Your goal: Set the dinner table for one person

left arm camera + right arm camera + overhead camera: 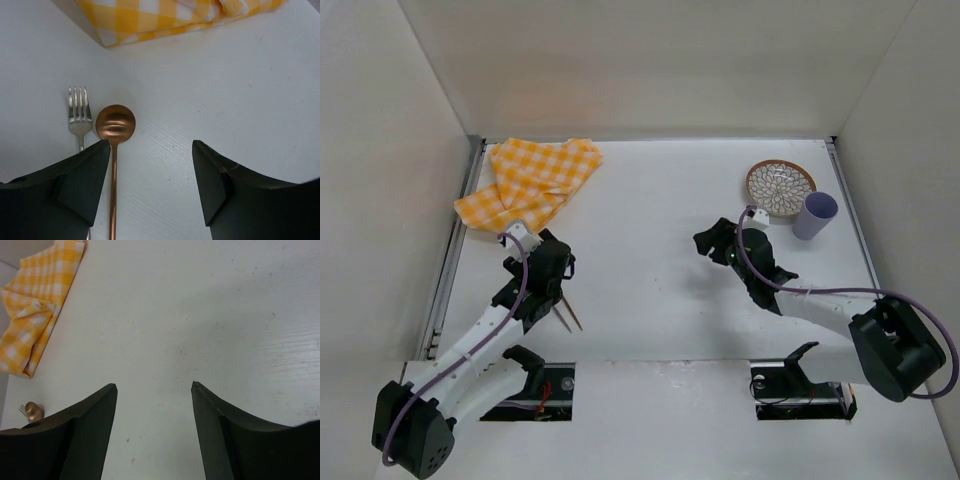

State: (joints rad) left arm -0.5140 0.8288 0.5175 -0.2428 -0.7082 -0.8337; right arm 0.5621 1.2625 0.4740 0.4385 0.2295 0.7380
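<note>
The white dinner table [650, 210] holds a silver fork [79, 112] and a copper spoon [115, 122] lying side by side, heads toward the yellow-and-white checked cloth [532, 180]. My left gripper [548, 262] hovers over them, open and empty. In the left wrist view [151, 142] its left finger covers the fork handle and the spoon handle runs along that finger's inner edge. Their handles [567, 312] stick out below the gripper. My right gripper [710, 243] is open and empty over bare table mid-right; it also shows in the right wrist view [154, 385].
A patterned plate [780, 186] and a lavender cup [815, 215] stand at the back right. The cloth [165, 17] lies crumpled at the back left near the metal rail [450, 250]. White walls enclose the table.
</note>
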